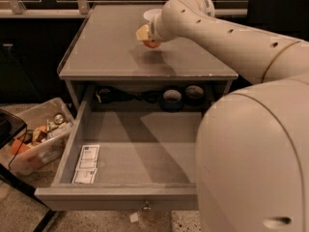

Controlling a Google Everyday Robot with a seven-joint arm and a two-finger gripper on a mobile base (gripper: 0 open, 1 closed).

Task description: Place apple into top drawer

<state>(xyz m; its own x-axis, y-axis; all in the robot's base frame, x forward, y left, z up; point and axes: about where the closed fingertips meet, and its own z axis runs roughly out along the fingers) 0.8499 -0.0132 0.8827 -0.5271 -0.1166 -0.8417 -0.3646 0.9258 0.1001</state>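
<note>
The apple [151, 44] shows as a small red-orange patch at the back middle of the grey tabletop [106, 47], mostly hidden by my gripper [145, 36]. The gripper comes in from the right on the long white arm [217, 33] and is shut on the apple, with a yellowish finger [141, 33] on its left side. A shadow lies on the tabletop just beneath. The top drawer [140, 149] is pulled wide open below the tabletop, with white paper packets [87, 164] in its front left corner and a small metal knob [145, 206] on its front.
A white bowl [151, 14] stands right behind the gripper. Tape rolls [182, 96] and dark items sit in the back of the drawer. A plastic bin [36, 141] of snacks stands on the floor at left. The robot's white body [256, 163] fills the right foreground.
</note>
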